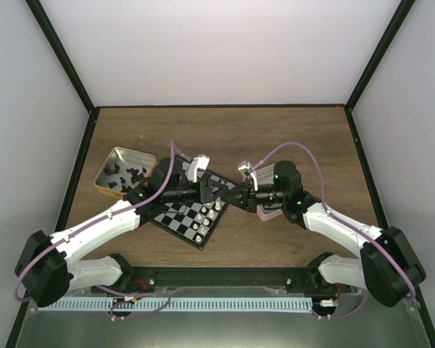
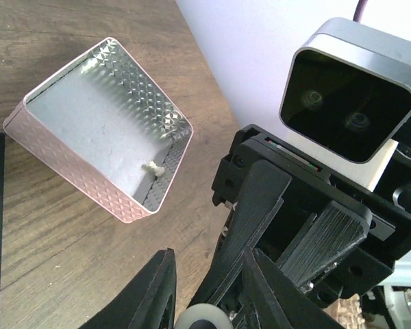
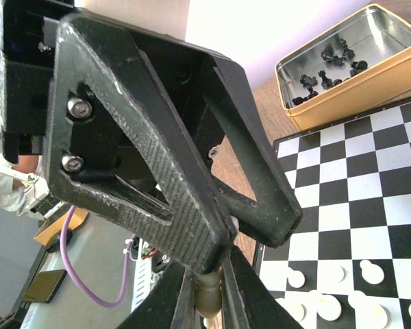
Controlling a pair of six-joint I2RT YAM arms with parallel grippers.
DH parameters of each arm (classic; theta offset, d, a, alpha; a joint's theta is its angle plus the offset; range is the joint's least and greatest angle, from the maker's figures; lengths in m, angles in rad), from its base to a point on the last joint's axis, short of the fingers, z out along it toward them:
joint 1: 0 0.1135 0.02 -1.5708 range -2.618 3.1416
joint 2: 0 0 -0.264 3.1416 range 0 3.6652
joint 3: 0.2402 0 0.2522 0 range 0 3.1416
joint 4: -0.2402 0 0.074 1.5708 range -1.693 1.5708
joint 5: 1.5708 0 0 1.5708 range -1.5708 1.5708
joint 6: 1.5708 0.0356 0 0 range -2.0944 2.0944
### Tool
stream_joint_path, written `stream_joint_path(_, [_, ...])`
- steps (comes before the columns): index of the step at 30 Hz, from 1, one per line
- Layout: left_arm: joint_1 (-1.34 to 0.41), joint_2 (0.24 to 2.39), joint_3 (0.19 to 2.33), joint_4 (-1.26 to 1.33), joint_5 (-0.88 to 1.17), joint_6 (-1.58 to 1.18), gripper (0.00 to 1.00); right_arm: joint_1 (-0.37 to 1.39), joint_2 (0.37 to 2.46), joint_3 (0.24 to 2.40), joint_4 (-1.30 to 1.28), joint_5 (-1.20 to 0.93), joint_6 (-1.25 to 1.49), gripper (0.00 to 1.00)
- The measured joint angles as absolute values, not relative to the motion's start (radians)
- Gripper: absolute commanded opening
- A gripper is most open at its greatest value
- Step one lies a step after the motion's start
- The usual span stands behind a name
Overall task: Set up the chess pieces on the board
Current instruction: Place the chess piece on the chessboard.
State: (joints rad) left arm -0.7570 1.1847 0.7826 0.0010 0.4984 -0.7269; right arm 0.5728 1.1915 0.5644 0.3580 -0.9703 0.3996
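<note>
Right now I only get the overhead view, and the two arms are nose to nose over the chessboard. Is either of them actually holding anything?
Observer: Yes. The right wrist view shows the right end effector pinching a small cream chess piece between its fingers.
Operator: There's a pink thing under that arm that I can barely see. Is anything in it?
Observer: The left wrist view looks straight into it. It is a pink tray, and one lone cream piece lies inside, close to a wall.
</note>
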Motion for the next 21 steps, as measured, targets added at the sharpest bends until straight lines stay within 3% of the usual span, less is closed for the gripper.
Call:
stream_joint_path(6, [-0.752, 1.184, 0.767, 0.016, 0.487, -0.750, 0.34, 0.574, 1.196, 0.577, 0.356, -0.946, 0.402, 0.05])
stream_joint_path(16, [-0.750, 1.153, 0.737, 0.051, 0.446, -0.806, 0.13, 0.579, 1.200, 0.577, 0.393, -0.884, 0.460, 0.08])
stream_joint_path(18, [-0.749, 1.148, 0.733, 0.062, 0.439, -0.822, 0.12, 0.580, 1.200, 0.577, 0.408, -0.876, 0.476, 0.13])
stream_joint_path(21, [-0.748, 1.143, 0.730, 0.078, 0.427, -0.849, 0.11, 0.583, 1.200, 0.576, 0.434, -0.858, 0.502, 0.28])
